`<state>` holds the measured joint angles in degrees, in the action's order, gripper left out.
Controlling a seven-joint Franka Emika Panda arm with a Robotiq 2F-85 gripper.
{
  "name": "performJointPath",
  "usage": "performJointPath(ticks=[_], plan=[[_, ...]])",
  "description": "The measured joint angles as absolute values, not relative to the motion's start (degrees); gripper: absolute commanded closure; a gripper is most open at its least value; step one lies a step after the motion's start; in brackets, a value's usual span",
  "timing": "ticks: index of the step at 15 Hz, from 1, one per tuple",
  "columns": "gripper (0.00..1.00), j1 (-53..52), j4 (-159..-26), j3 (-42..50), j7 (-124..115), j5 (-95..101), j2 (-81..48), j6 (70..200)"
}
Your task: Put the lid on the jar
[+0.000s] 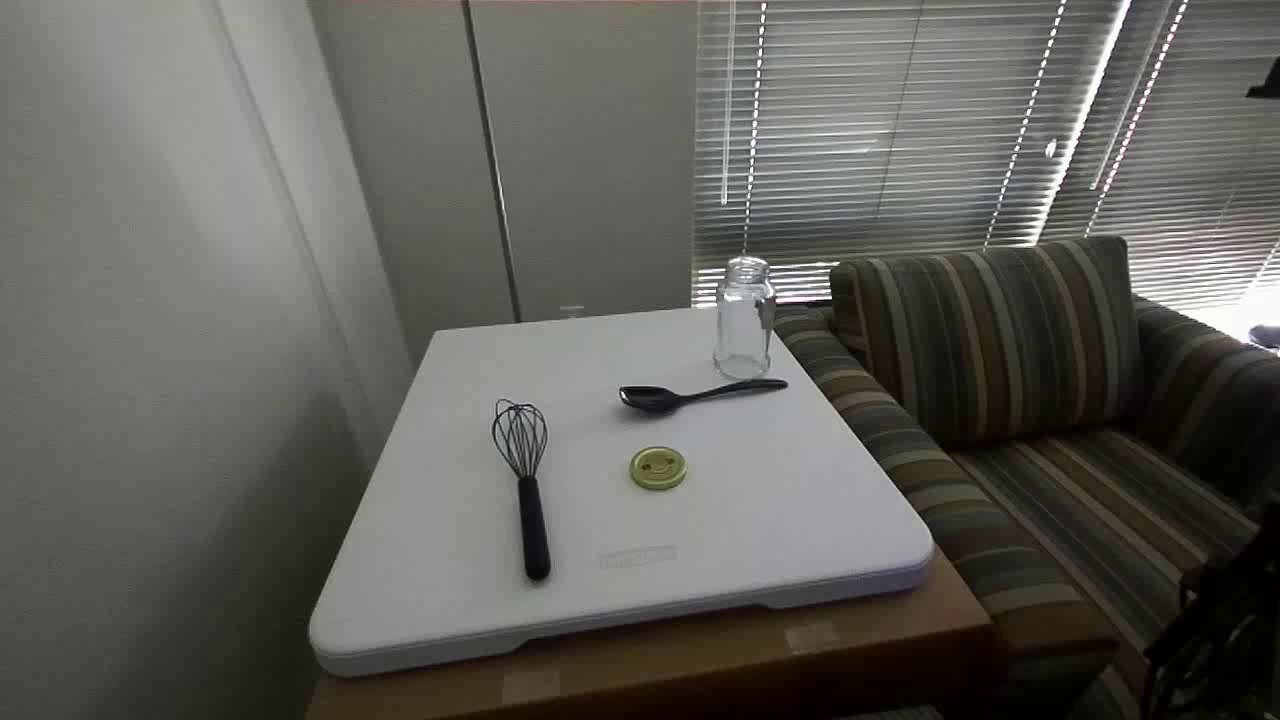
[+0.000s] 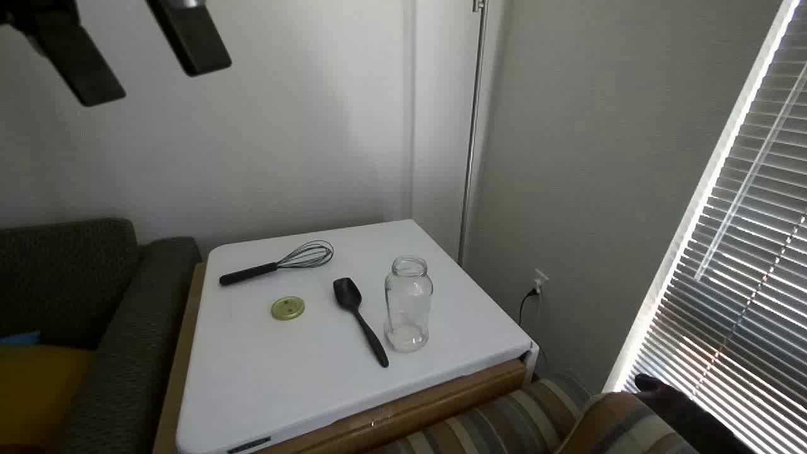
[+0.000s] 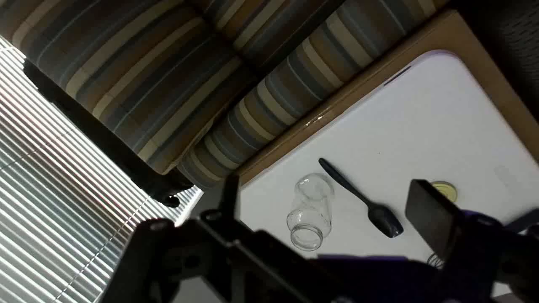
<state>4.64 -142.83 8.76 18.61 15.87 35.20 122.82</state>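
The lid is a flat gold-green disc lying on the white tabletop, apart from the jar, in both exterior views [image 1: 658, 468] [image 2: 288, 308]. In the wrist view the lid [image 3: 448, 191] is partly hidden behind a finger. The clear glass jar stands upright and open-mouthed near the tabletop's edge in both exterior views [image 1: 744, 325] [image 2: 408, 306]. The jar [image 3: 310, 212] also shows between the fingers in the wrist view. My gripper [image 2: 157, 81] is open and empty, high above the table at the upper left of an exterior view. Its spread fingers show in the wrist view [image 3: 324, 198].
A black spoon [image 1: 655, 400] lies between the jar and the lid. A black-handled whisk [image 1: 534, 525] lies on the lid's other side. The white tabletop [image 1: 790, 520] is flanked by a striped armchair [image 1: 1000, 350], and walls and window blinds [image 1: 880, 120] stand behind.
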Motion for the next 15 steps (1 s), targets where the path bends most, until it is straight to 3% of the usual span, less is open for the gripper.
performJointPath(ticks=[15], plan=[[0.0, -0.6, -143.6, 8.6, 19.9, 12.3, 33.7, 125.1]])
